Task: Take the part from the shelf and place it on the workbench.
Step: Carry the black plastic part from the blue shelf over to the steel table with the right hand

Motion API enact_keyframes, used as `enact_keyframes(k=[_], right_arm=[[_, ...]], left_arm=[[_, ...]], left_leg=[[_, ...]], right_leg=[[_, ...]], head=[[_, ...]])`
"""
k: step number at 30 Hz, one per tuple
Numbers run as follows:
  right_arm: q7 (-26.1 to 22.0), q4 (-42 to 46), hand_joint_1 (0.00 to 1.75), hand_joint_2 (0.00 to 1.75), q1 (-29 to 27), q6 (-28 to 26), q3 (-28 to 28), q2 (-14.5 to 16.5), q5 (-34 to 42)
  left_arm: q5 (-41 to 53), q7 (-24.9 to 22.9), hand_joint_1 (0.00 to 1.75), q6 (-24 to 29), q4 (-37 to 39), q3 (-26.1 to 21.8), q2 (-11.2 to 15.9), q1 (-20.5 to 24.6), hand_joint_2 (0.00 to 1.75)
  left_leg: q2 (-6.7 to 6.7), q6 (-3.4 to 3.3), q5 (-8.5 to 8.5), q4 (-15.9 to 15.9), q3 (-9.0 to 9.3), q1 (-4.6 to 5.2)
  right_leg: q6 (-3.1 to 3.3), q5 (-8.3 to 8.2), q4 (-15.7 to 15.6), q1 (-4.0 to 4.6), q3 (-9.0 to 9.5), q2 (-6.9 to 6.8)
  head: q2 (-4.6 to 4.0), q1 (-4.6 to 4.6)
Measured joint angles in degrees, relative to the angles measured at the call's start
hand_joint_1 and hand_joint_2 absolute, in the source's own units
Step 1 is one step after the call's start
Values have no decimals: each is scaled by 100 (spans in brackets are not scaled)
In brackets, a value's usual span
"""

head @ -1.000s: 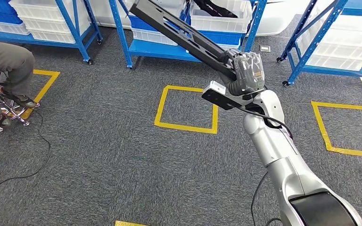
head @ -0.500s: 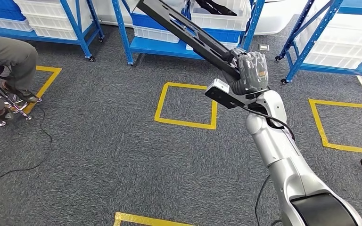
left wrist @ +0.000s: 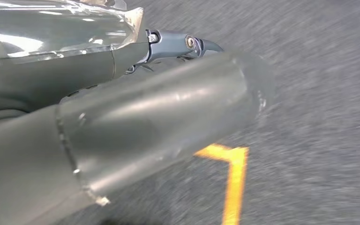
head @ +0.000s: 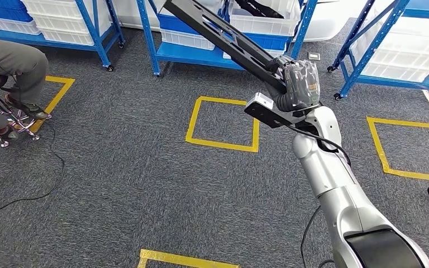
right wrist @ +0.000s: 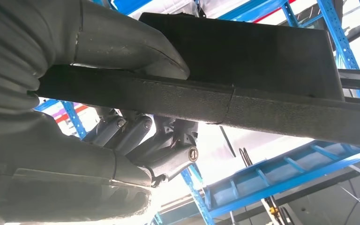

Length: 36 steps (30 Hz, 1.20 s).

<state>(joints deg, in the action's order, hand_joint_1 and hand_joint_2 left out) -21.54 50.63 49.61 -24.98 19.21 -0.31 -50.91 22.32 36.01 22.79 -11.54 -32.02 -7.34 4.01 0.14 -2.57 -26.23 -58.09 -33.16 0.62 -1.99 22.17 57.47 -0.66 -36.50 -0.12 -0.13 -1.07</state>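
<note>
A long black part (head: 218,30) with slots along it slants up and away from my right hand (head: 299,84), which grips its near end in front of the blue shelf (head: 201,56). Its far end runs out of the top of the head view. From the right wrist, the part (right wrist: 262,108) is a dark bar clamped between the thumb (right wrist: 122,42) and the fingers (right wrist: 145,140). My left hand (left wrist: 145,117) hangs over grey carpet with nothing in it, beside a corner of yellow tape (left wrist: 234,178).
White bins (head: 262,22) fill the blue shelves ahead, and another blue rack (head: 368,50) stands at the right. Yellow tape squares (head: 222,124) mark the carpet. A seated person (head: 5,61) on a stool is at the far left, with a cable (head: 33,195) trailing nearby.
The whole picture has shifted a little, so the camera has moved; more yellow tape shows at the bottom. My right hand still grips the black part in the same pose.
</note>
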Motion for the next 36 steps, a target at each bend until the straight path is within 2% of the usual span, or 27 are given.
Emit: enact_keyframes(k=[2,5,6,7,8,10,11,12,14,15,17,18,20,21,22,23,24,26,27,28,30,31,33,34,36], right_arm=[[-2,22,173,175,2,1,-28,-20,-8],[-21,29,173,175,-8,2,-48,-39,-7],[-28,28,173,175,-18,2,-50,-43,-5],[-32,27,173,175,-26,2,-51,-45,-5],[-33,27,173,175,-28,1,-52,-45,-5],[-46,27,173,175,-8,-5,-54,-44,-5],[-55,27,173,175,6,-9,-54,-38,-5],[-66,26,173,175,15,-13,-53,-33,-5],[-79,20,173,175,13,-18,-56,-30,-4],[-83,15,173,175,11,-20,-58,-34,-4],[-89,9,173,175,20,-32,-61,-34,-4],[-94,8,173,175,23,-41,-60,-25,-4],[-103,-3,173,175,15,-57,-58,-6,-3],[-107,-11,173,175,4,-61,-58,-2,-2],[-108,-20,173,175,-6,-61,-57,-1,-1],[-108,-25,173,175,-13,-61,-58,-2,1],[-108,-27,173,175,-16,-62,-59,-2,2],[-108,-27,173,175,-8,-67,-60,-2,1],[-108,-27,173,175,-3,-72,-60,-2,0],[-108,-28,173,175,-1,-77,-60,-2,-3],[-108,-28,173,175,0,-84,-65,-7,-10],[-108,-28,173,175,1,-85,-69,-21,-14],[-108,-28,173,175,26,-85,-78,-43,-16],[-108,-31,173,175,35,-85,-80,-49,-15],[-110,-45,173,175,35,-85,-77,-45,-15]], left_arm=[[-9,166,0,94,-4,-1,-17,4,0],[-34,182,0,117,-9,-3,-42,2,0],[-46,182,0,142,-9,-4,-52,0,0],[-59,182,0,171,-9,-7,-61,0,0],[-68,182,0,194,-9,-11,-70,0,0],[-68,182,0,209,-9,-23,-76,2,0],[-66,182,0,205,-10,-28,-77,2,0],[-64,182,0,199,-10,-33,-77,3,0],[-58,183,0,192,-10,-41,-81,2,0],[-52,183,0,191,-10,-44,-83,3,0],[-30,183,0,192,-10,-48,-83,3,0],[-20,183,0,192,-10,-49,-84,1,0],[-11,184,0,190,-9,-50,-85,-1,0],[-7,184,0,186,-9,-49,-86,-3,0],[-3,185,0,182,-10,-49,-86,-4,0],[1,185,0,179,-11,-50,-86,-6,0],[8,185,0,176,-13,-50,-86,-7,0],[18,185,0,167,-15,-49,-82,-7,0],[28,185,0,162,-17,-49,-81,-6,0],[36,185,0,162,-20,-48,-81,-6,0],[48,186,0,174,-32,-48,-93,-6,0],[48,187,0,183,-39,-48,-103,-4,0],[44,187,0,187,-50,-49,-117,-3,0],[42,187,0,187,-52,-50,-117,-5,0],[39,187,0,186,-52,-50,-116,-11,0]], left_leg=[[43,-56,53,44,-2,-48],[109,-77,86,56,-44,-78],[133,-71,91,54,-57,-80],[157,-63,96,51,-66,-83],[183,-52,98,48,-69,-91],[237,-5,92,34,-72,-97],[264,30,89,24,-80,-89],[291,65,88,14,-89,-77],[351,124,100,16,-98,-71],[360,157,88,9,-104,-89],[254,223,-75,-182,-182,-125],[159,250,-251,-447,-294,-138],[29,273,-636,-1211,-628,-140],[7,272,-738,-1510,-763,-140],[-1,261,-737,-1627,-814,-139],[-12,240,-626,-1504,-744,-139],[-43,207,-445,-1188,-572,-137],[-201,136,-145,-418,-158,-133],[-258,115,-81,-172,-26,-125],[-284,104,-72,-59,30,-111],[-201,83,-49,-7,43,-94],[-152,63,-16,30,50,-101],[-39,18,48,102,56,-132],[17,7,65,115,50,-132],[132,2,73,113,26,-128]], right_leg=[[1,173,263,2,-138,7],[12,701,1381,-19,-590,9],[-6,795,1638,-23,-673,9],[-37,801,1675,-30,-644,6],[-76,728,1475,-39,-501,-8],[-140,497,659,-40,-25,-132],[-130,417,323,-23,156,-183],[-96,376,118,-2,257,-215],[9,356,50,29,270,-149],[61,337,42,16,265,-110],[165,299,24,-8,261,-31],[215,283,17,-15,257,7],[278,266,19,6,237,87],[293,256,20,20,229,135],[302,250,21,33,222,183],[307,243,23,44,218,234],[308,237,25,54,217,288],[291,224,36,77,207,382],[273,214,43,82,193,419],[251,201,46,79,175,454],[187,164,33,79,137,532],[160,173,57,84,100,514],[139,340,363,103,-82,347],[142,499,697,87,-241,221],[130,783,1426,67,-562,103]], head=[[0,6],[0,20],[0,20],[0,20],[0,18],[0,23],[0,21],[0,16],[0,5],[0,4],[0,0],[0,-3],[0,-6],[0,-5],[0,-4],[0,-5],[0,-5],[0,-2],[0,-3],[0,-1],[0,-3],[0,-1],[0,21],[0,34],[0,54]])
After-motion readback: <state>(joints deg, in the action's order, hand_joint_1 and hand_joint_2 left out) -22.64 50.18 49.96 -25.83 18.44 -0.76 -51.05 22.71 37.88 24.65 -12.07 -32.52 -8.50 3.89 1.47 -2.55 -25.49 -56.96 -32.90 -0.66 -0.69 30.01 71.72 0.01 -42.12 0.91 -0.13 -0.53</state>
